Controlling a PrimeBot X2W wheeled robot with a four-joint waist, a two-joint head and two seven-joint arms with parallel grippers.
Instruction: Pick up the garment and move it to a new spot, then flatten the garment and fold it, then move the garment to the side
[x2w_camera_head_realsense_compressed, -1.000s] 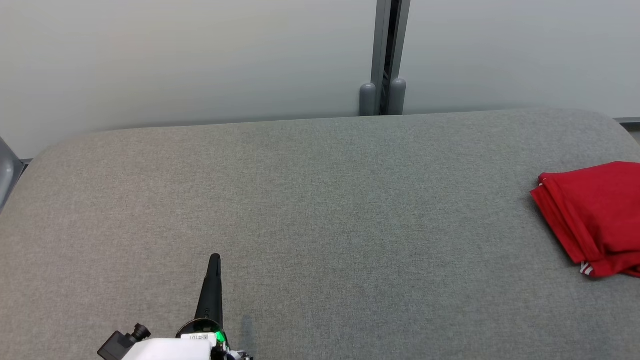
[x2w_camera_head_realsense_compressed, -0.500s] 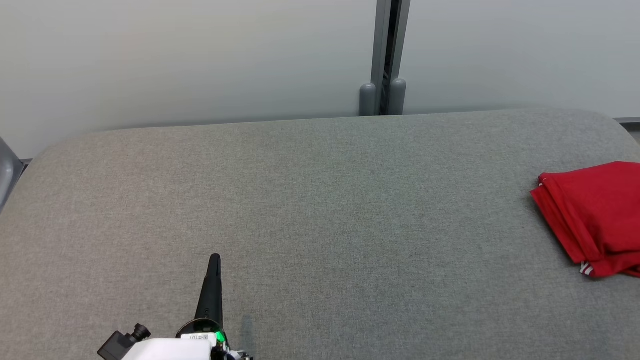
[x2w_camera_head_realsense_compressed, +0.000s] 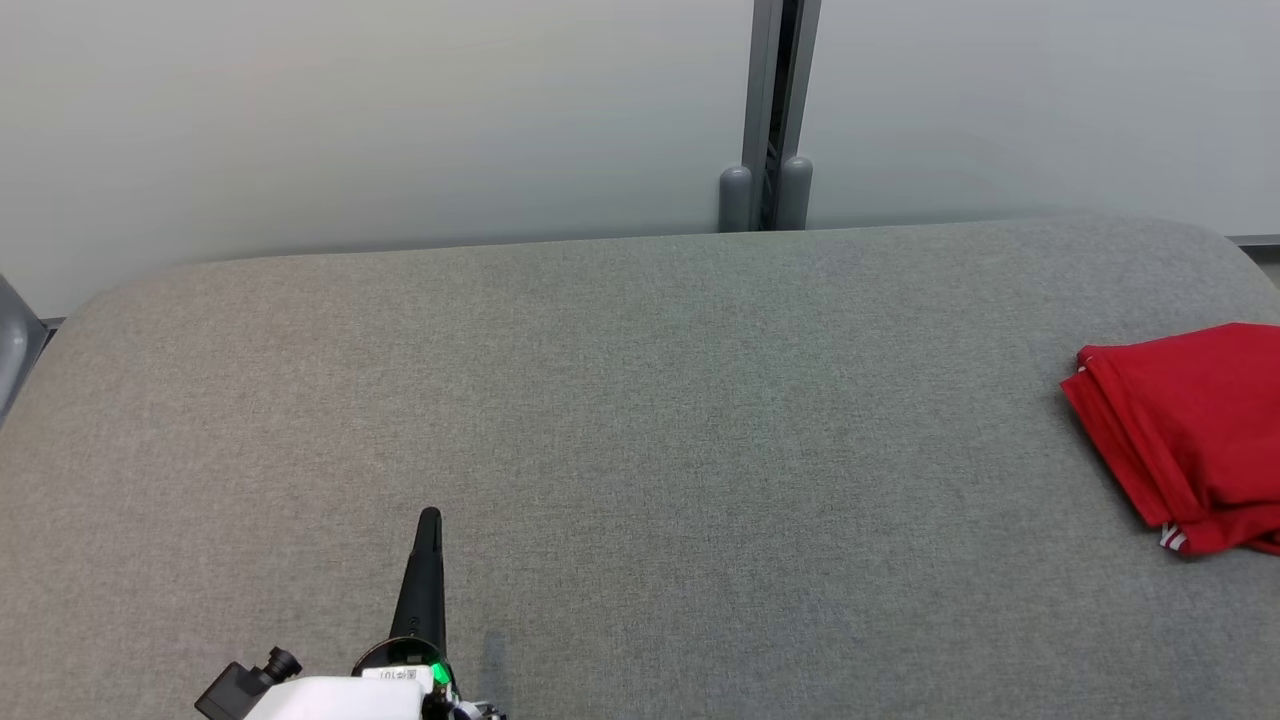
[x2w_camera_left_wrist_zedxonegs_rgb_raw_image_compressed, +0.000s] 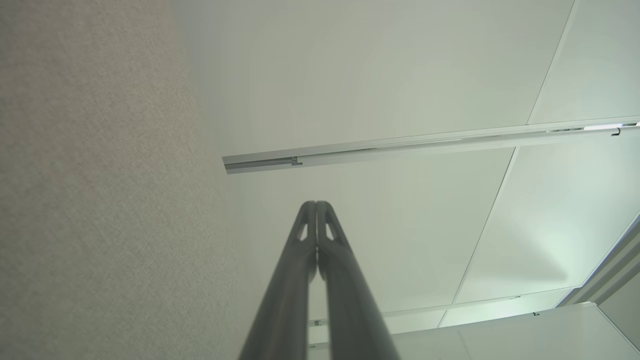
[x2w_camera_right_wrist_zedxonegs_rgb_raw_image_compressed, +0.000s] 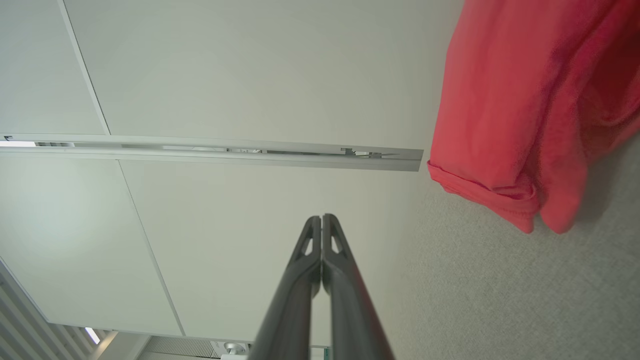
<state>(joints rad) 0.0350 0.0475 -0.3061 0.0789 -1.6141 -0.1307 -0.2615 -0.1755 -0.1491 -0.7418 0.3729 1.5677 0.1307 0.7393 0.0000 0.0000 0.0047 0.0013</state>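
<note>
Red garment (x2w_camera_head_realsense_compressed: 1190, 430) lies folded in a compact stack at the right edge of the grey worktop (x2w_camera_head_realsense_compressed: 640, 400), about midway between near and far edges. Part of it runs out of the head view. Layered fold edges face the worktop's middle, and a bit of white trim shows at its near corner. In the right wrist view the garment (x2w_camera_right_wrist_zedxonegs_rgb_raw_image_compressed: 500, 100) sits close beside that arm, with the hem a little lumpy and not perfectly flat.

Left pincer (x2w_camera_head_realsense_compressed: 429, 520) is over the near edge, left of middle, well apart from the garment. Its fingers are pressed together with nothing between them, and the left wrist view confirms it (x2w_camera_left_wrist_zedxonegs_rgb_raw_image_compressed: 316, 205). Right pincer (x2w_camera_right_wrist_zedxonegs_rgb_raw_image_compressed: 321, 218) is also closed tight and empty, near the garment but not touching it.

Progress, judged from the layout: pick-up, flatten and fold look done, and the garment is already off to the side, so the last move looks done too. Both arms are clear of the cloth. Likely little or nothing is left, except maybe tidying the loose hem. The rest of the worktop carries nothing else. A grey post (x2w_camera_head_realsense_compressed: 770, 120) stands behind the far edge.
</note>
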